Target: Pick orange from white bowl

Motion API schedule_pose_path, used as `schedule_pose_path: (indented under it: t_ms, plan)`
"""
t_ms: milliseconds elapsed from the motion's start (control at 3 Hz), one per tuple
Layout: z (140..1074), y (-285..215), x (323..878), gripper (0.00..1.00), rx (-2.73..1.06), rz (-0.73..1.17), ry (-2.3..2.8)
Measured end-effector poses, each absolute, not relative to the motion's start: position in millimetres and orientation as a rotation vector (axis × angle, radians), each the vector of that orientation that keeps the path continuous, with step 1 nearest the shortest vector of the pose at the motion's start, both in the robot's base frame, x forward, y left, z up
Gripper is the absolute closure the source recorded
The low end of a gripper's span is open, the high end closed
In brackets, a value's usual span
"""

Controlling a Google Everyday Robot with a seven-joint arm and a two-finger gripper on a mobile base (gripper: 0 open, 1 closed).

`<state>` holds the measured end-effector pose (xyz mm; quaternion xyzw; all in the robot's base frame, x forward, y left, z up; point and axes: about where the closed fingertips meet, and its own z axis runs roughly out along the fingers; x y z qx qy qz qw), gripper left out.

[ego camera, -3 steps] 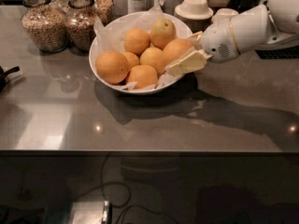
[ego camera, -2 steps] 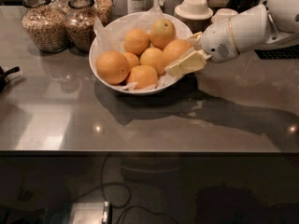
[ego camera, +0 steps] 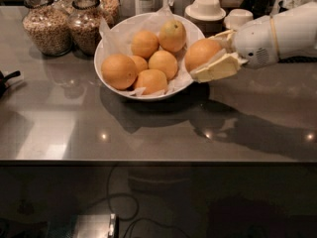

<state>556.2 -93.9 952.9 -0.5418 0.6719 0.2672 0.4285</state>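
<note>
Grey polished bench (ego camera: 148, 133), glossy, small light spots reflecting near the front edge.

Mid-bench: white bowl (ego camera: 98, 68), lined with crinkled paper, other oranges (ego camera: 119, 71) piled inside. A greenish-patched orange (ego camera: 172, 35) sits at the back of the pile.

End effector (ego camera: 204, 56) is at the bowl's right rim, clamped on the orange (ego camera: 200, 52). Cream fingers (ego camera: 218, 68) pinch it from two sides, one low at the front and one high at the back. The gap between them is the fruit's width, with peel bulging out towards the bowl. The orange is apart from the pile and overlaps the right rim, part of it outside the bowl outline. Can't tell whether it clears the rim or touches the paper. The lower finger lies across the paper edge there.

Arm (ego camera: 292, 31): white, enters from the right edge. Forearm is close to level, a bit higher towards the right. The rounded wrist housing is directly behind the fingers, and the tool points left at the bowl.

Far side: glass jars (ego camera: 47, 26) of grain stand left of the bowl, the nearer one just beside it. Small white lidded cups (ego camera: 205, 6) stand behind the bowl's right side, beyond the end effector. Black object (ego camera: 6, 81) at the left edge, can't tell what it is.
</note>
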Motion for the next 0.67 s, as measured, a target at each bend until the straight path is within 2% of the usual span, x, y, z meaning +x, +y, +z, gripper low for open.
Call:
schedule_pose_path:
  t_ms: [333, 667]
  plan:
    - [961.4, -126.8, 544.3, 1.0, -1.317, 0.623, 1.645]
    - [961.3, -126.6, 544.2, 1.0, -1.319, 0.622, 1.645]
